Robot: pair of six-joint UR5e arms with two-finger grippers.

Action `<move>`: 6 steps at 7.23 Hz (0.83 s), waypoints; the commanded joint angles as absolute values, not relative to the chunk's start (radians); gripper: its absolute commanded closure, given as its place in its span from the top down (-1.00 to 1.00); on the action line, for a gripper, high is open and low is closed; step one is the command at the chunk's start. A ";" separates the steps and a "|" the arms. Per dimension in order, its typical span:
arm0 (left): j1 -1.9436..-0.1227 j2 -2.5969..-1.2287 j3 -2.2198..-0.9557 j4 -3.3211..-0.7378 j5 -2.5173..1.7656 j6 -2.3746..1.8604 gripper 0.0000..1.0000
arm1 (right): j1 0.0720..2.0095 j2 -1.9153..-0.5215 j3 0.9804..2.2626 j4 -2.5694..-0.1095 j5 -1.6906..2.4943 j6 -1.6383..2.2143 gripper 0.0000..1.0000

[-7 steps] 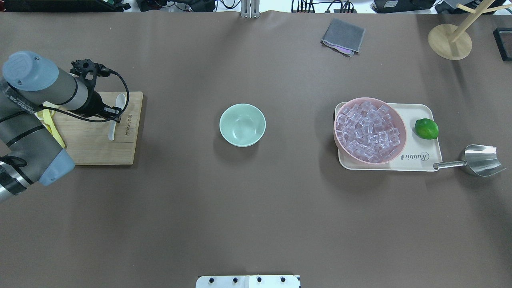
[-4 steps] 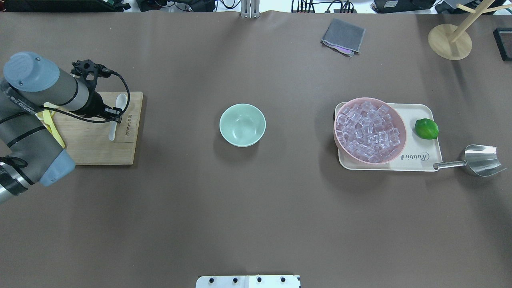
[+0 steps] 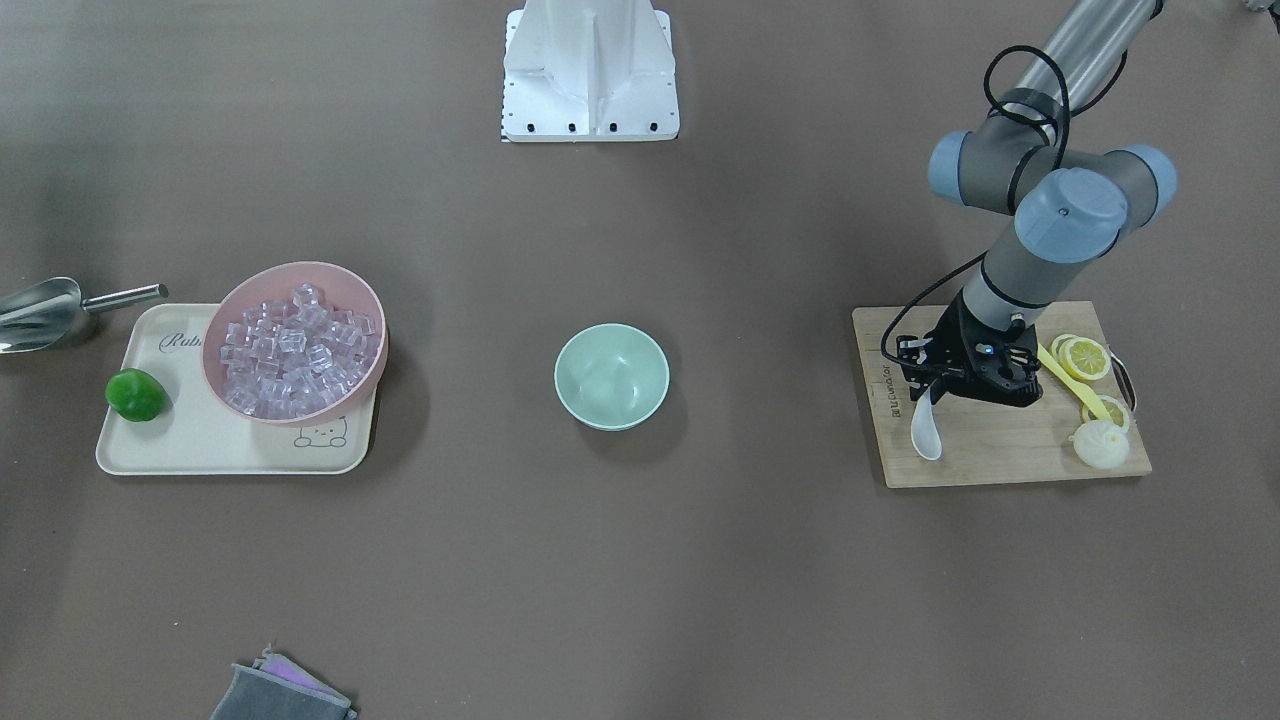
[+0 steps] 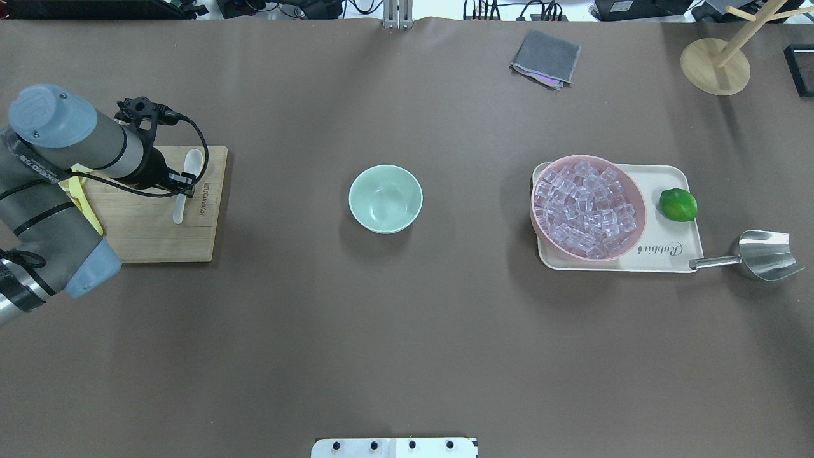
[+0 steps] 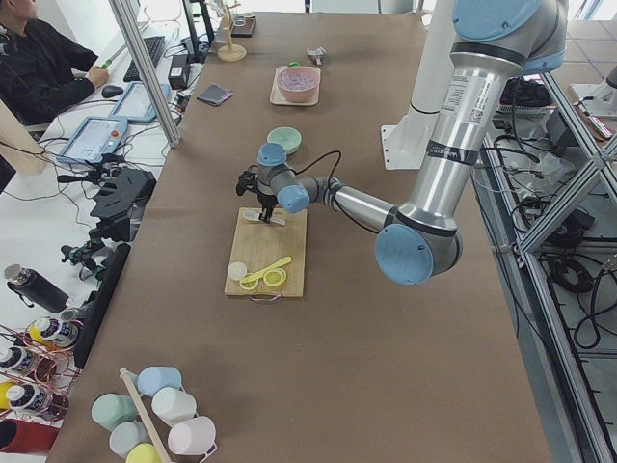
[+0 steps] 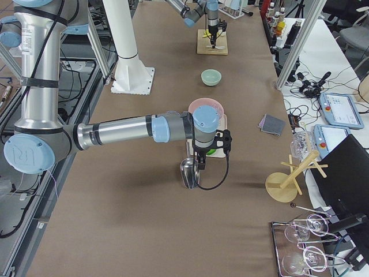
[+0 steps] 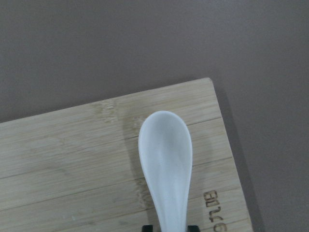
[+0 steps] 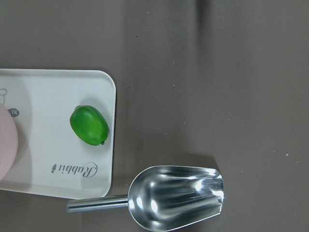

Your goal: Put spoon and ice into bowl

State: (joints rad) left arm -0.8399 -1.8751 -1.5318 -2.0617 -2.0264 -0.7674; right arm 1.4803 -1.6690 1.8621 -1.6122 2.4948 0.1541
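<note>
The white spoon (image 4: 192,160) lies on the wooden cutting board (image 4: 152,235) at the table's left. My left gripper (image 4: 182,186) is closing on its handle, with a fingertip on each side in the left wrist view (image 7: 171,227); the scoop (image 7: 165,150) points away. The mint-green bowl (image 4: 385,198) stands empty mid-table. The ice (image 4: 585,207) fills a pink bowl on the right. My right gripper (image 6: 198,163) shows only in the exterior right view, above the steel scoop (image 6: 189,172); I cannot tell whether it is open or shut.
The pink bowl stands on a cream tray (image 4: 668,254) with a lime (image 4: 678,205). The steel scoop (image 4: 763,254) lies beside the tray. Lemon slices (image 3: 1085,357) and a yellow spoon (image 3: 1065,385) are on the board. A grey cloth (image 4: 545,58) lies at the far edge.
My left arm has shifted slightly, and the spoon has edged a little to the right with the gripper. Nothing else has moved.
</note>
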 commanded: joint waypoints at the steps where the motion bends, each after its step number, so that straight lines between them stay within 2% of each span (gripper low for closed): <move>1: -0.841 -1.873 -1.560 -2.060 -2.026 -0.802 -1.00 | 1.480 -1.667 1.862 -1.612 2.494 0.153 1.00; 4: -0.865 -1.888 -1.766 -1.855 -2.072 -0.792 -1.00 | 1.480 -1.655 1.902 -1.618 2.494 0.164 1.00; 6: -0.858 -1.994 -1.784 -1.821 -2.072 -0.802 -1.00 | 1.448 -1.654 2.000 -1.614 2.490 0.334 1.00</move>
State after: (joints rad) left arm -0.8604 -1.9359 -1.7665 -1.8458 -2.0724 -0.7939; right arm 1.4720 -1.6546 1.9431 -1.6157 2.4925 0.2456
